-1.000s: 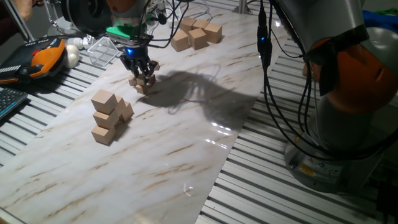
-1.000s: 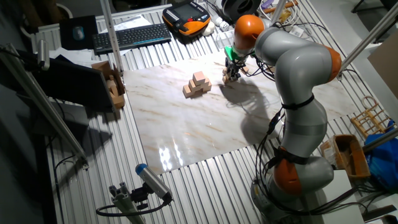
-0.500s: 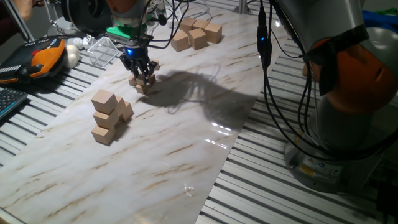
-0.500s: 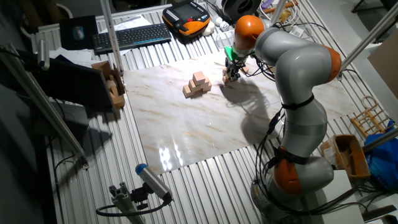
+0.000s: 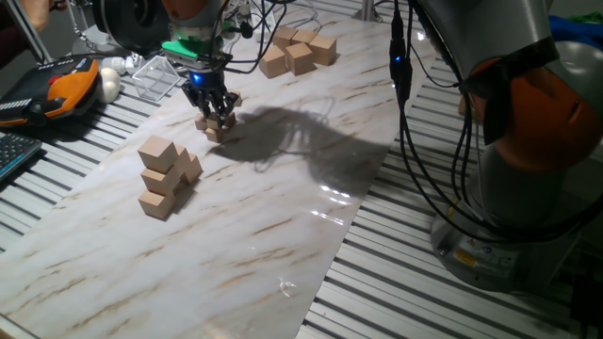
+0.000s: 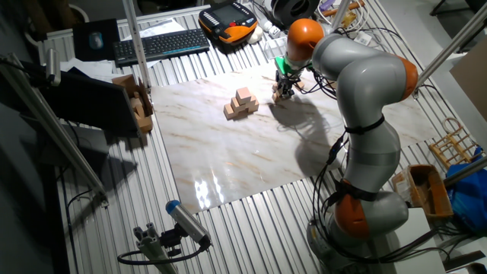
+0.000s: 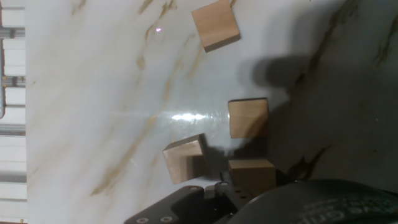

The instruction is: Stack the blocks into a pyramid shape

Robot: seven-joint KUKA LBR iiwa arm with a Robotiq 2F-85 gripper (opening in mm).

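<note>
1. Wood in three sizes sits on the marble-patterned board (image 5: 283, 217). Going left to right in the one fixed view, a heap of medium cubes (image 5: 165, 176) comes first, then the gripper (image 5: 213, 115) low over the tiny blocks (image 5: 216, 128), then a cluster of large cubes (image 5: 297, 49) at the far end.
2. The blocks are the task's pieces. Most sit close together on the board under the hand, with a small pyramid begun as far as I can make out.
3. The hand view shows what the fixed views cannot. Left to right it holds a tilted block (image 7: 185, 158), an upper block (image 7: 215, 23) well apart from the others, then a pair, one block (image 7: 248, 117) lying free and the nearest block (image 7: 251, 175) right at the hand's edge.
4. The nearest block seems to sit in the grasp, but the fingers are hidden by the hand's own body, so I cannot tell whether they are apart or clamped.
5. To do this step well, I judge the fingers should hold square on opposite faces of one block only, without nudging the tilted neighbour just beside it.
6. The other fixed view shows how the arm (image 6: 358, 84) reaches over the board and the heap of medium cubes; there the tiny blocks are too small to separate.
</note>
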